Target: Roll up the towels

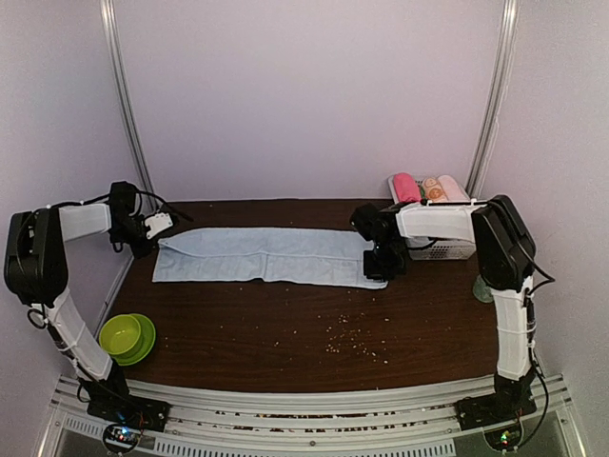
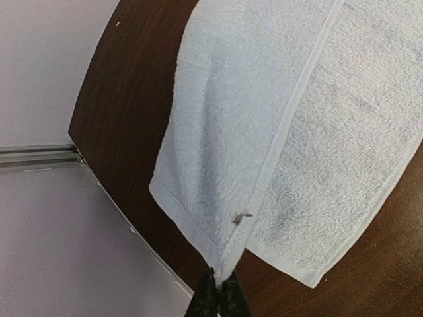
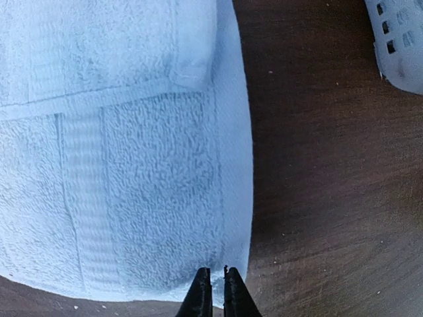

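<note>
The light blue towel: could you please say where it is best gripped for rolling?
Probably a short-end corner, approached from beyond that end: the towel lies flat in a long folded strip, so only its edges offer a pinch, as the left gripper shows.

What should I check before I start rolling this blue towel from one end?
1. Left hand gripping the blue towel: ok, shut on a lifted corner.
2. Right hand gripping the other end: cannot tell, its tips are nearly together at the edge.
3. Towel folded lengthwise and lying straight: ok.
4. Basket apart from the towel's end: ok, bare table lies between them.
5. Table free of dirt: not ok, crumbs are scattered just in front of the towel.
</note>
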Available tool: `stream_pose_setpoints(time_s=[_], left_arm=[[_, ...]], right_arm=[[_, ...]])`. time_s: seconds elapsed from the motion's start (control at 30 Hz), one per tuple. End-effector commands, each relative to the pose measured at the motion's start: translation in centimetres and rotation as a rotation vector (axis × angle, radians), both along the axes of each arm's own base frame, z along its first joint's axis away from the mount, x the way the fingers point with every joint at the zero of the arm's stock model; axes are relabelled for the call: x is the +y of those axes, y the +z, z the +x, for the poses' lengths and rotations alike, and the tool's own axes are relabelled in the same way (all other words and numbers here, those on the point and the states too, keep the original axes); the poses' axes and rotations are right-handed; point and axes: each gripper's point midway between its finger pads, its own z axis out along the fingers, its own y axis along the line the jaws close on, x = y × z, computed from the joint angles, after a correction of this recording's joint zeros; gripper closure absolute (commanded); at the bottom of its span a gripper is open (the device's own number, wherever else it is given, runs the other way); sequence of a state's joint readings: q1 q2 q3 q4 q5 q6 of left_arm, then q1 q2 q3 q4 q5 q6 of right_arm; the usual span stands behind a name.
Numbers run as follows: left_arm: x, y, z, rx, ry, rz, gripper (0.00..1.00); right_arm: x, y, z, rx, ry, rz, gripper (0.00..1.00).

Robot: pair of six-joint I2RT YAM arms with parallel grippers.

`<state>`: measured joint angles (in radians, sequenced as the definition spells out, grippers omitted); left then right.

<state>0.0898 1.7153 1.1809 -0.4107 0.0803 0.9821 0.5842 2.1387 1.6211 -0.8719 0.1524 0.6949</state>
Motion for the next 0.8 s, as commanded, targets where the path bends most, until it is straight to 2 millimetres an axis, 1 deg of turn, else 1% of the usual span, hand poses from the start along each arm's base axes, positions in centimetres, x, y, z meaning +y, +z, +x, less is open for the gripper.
stream_pose_setpoints(time_s=[0.0, 0.1, 0.17, 0.23, 0.27, 0.33, 0.47, 0.6, 0.77], left_arm=[[-0.9, 1.8, -0.4, -0.047, -0.034, -0.035, 1.00], [-0.2, 2.7, 0.7, -0.080, 0.027, -0.036, 1.00], [0.2, 3.1, 1.6, -0.095, 0.063, -0.040, 1.00], [0.4, 3.3, 2.1, -0.096, 0.080, -0.048, 1.00], [0.4, 3.3, 2.3, -0.092, 0.085, -0.053, 1.00], [0.3, 3.3, 2.6, -0.090, 0.089, -0.062, 1.00], [0.4, 3.6, 2.7, -0.096, 0.095, -0.064, 1.00], [0.5, 3.6, 2.6, -0.102, 0.097, -0.054, 1.00], [0.5, 4.0, 2.9, -0.114, 0.096, -0.055, 1.00]], right_arm=[[0.4, 1.8, 1.1, -0.135, -0.046, 0.081, 0.87], [0.7, 3.2, 2.6, -0.201, -0.073, 0.126, 0.72], [0.9, 4.1, 3.9, -0.252, -0.100, 0.160, 0.66], [1.0, 4.4, 5.2, -0.278, -0.127, 0.182, 0.63], [1.0, 4.5, 5.9, -0.285, -0.141, 0.191, 0.62], [0.7, 4.1, 6.9, -0.275, -0.173, 0.193, 0.61], [-0.1, 2.4, 8.6, -0.239, -0.217, 0.210, 0.60], [-0.8, 1.6, 9.7, -0.196, -0.223, 0.191, 0.59], [-1.8, 0.7, 10.2, -0.165, -0.237, 0.157, 0.59]])
